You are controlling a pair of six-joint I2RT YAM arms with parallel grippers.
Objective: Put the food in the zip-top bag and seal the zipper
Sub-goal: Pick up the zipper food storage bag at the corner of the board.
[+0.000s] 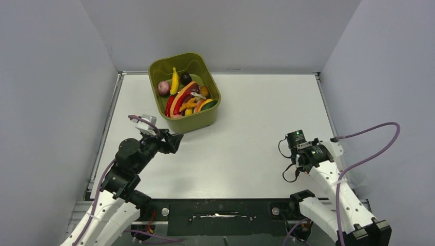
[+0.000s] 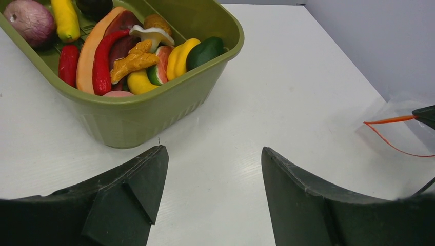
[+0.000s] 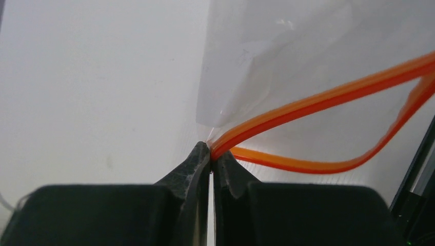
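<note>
The food (image 1: pixel 183 95) lies in an olive-green bin: a yellow banana (image 2: pixel 65 18), a purple round piece (image 2: pixel 32 19), red peppers (image 2: pixel 102 59), and orange and green slices. My left gripper (image 2: pixel 213 149) is open and empty, well above the table just in front of the bin, and also shows in the top view (image 1: pixel 174 141). My right gripper (image 3: pixel 211 152) is shut on the red-orange zipper (image 3: pixel 318 100) of the clear zip-top bag (image 3: pixel 267 61), at one end of the strip. The bag's mouth gapes, its two strips apart. In the top view the right gripper (image 1: pixel 302 156) shows, but the bag is too faint to see.
The olive-green bin (image 1: pixel 197 123) stands at the back left of the white table; its wall (image 2: pixel 138 115) is close ahead of my left fingers. The bag's strip (image 2: pixel 392 121) shows at the right edge of the left wrist view. Grey walls enclose the table.
</note>
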